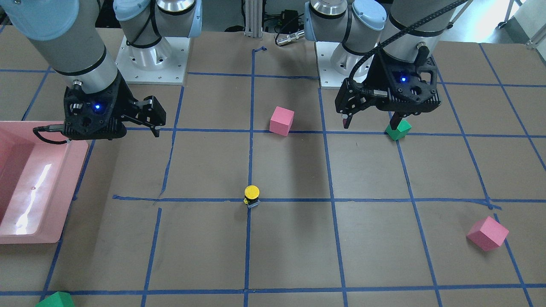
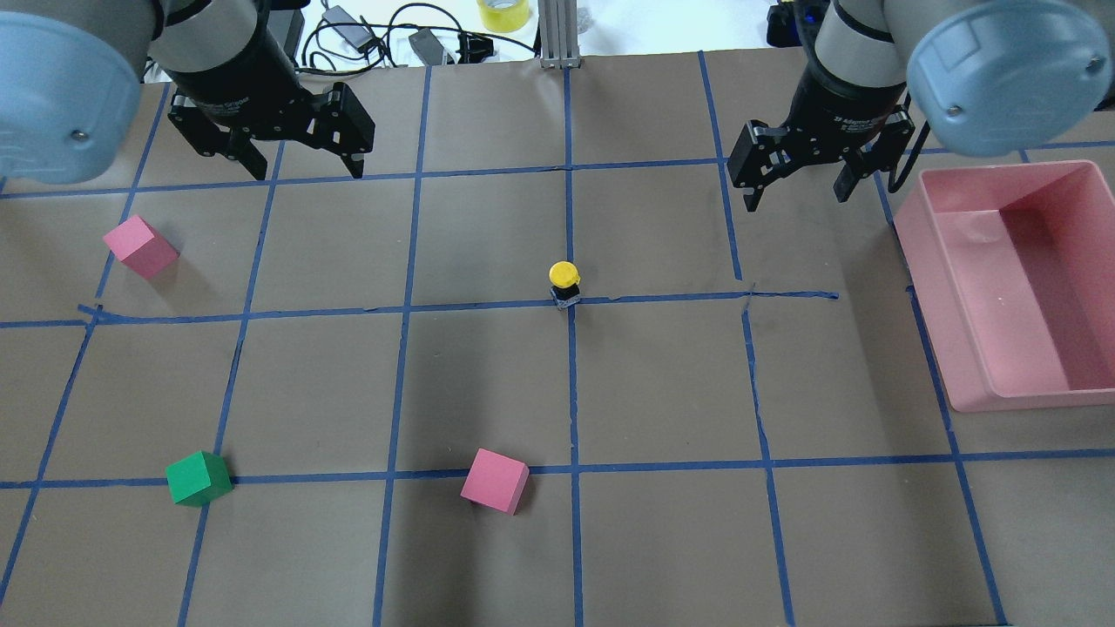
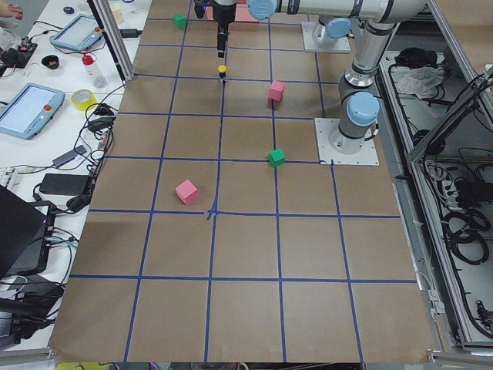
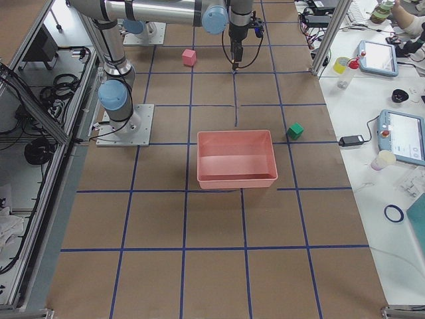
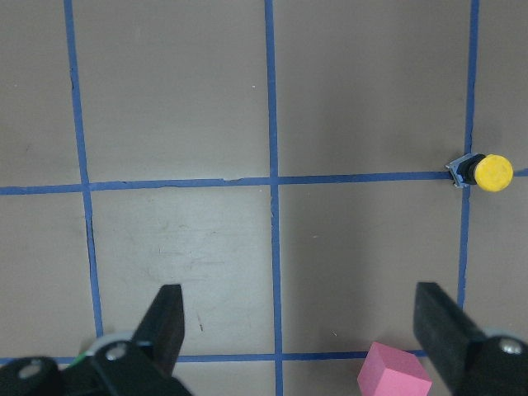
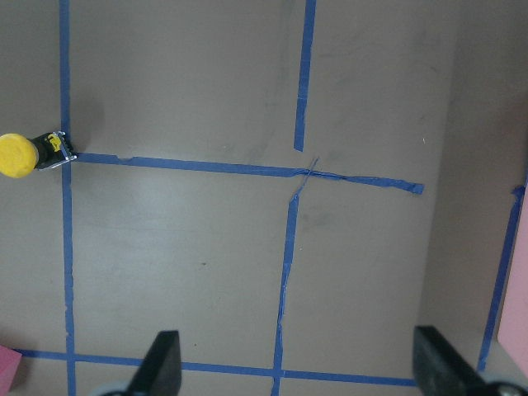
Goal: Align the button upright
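Observation:
The button [image 2: 564,283] stands at the table's centre on a blue tape crossing, yellow cap on top, boxy base on the paper. It also shows in the front view [image 1: 251,196], the left wrist view [image 5: 483,172] and the right wrist view [image 6: 25,154]. My left gripper [image 2: 307,170] is open and empty, raised above the far left of the table, well away from the button. My right gripper [image 2: 797,198] is open and empty, raised at the far right, also apart from it. Both wrist views show spread fingers [image 5: 169,322] [image 6: 165,359] with nothing between them.
A pink bin [image 2: 936,331] stands at the right edge. Two pink cubes [image 2: 139,246] [image 2: 495,481] and a green cube [image 2: 199,478] lie on the left and near side. Another green cube [image 1: 55,300] sits at the far edge near the bin.

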Controlling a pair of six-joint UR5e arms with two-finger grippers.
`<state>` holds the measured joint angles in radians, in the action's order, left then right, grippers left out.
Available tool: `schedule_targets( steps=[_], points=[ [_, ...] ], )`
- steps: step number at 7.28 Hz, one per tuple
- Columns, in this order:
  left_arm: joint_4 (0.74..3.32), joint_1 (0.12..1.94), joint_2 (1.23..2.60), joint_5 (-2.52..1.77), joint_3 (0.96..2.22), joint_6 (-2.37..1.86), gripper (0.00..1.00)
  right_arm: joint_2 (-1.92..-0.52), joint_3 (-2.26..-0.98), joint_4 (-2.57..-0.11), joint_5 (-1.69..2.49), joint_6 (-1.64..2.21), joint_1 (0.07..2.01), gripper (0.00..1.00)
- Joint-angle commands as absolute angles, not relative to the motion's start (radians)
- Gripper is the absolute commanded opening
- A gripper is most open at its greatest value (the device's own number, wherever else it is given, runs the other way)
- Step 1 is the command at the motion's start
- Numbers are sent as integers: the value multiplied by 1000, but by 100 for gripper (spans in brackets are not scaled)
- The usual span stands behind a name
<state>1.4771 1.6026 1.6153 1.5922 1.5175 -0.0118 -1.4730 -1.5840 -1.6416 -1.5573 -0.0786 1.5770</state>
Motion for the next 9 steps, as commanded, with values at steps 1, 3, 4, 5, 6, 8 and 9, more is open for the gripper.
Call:
schedule_targets(
  steps=[1, 3, 4, 5, 6, 8, 9],
  points=[
    [1477, 1601, 1615, 1592, 1520, -11, 100, -1471, -1594, -1643, -1555, -81, 1577, 100],
    [1477, 1601, 1614, 1592, 1520, -9, 100, -1473, -1595, -1643, -1555, -81, 1577, 100],
    [1477, 1600, 1614, 1592, 1520, -9, 100, -1471, -1594, -1644, -1554, -81, 1577, 100],
    [1477, 1600, 1614, 1594, 1520, -9, 100, -1473, -1595, -1644, -1554, -81, 1577, 100],
    [1477, 1598, 1614, 1594, 1520, -9, 100, -1473, -1594, -1646, -1554, -84, 1577, 100],
    [1477, 1598, 1614, 1592, 1522, -9, 100, -1473, -1594, -1646, -1542, -84, 1578, 100],
    [1477, 1598, 1614, 1592, 1520, -9, 100, -1473, -1594, -1644, -1549, -84, 1578, 100]
  ],
)
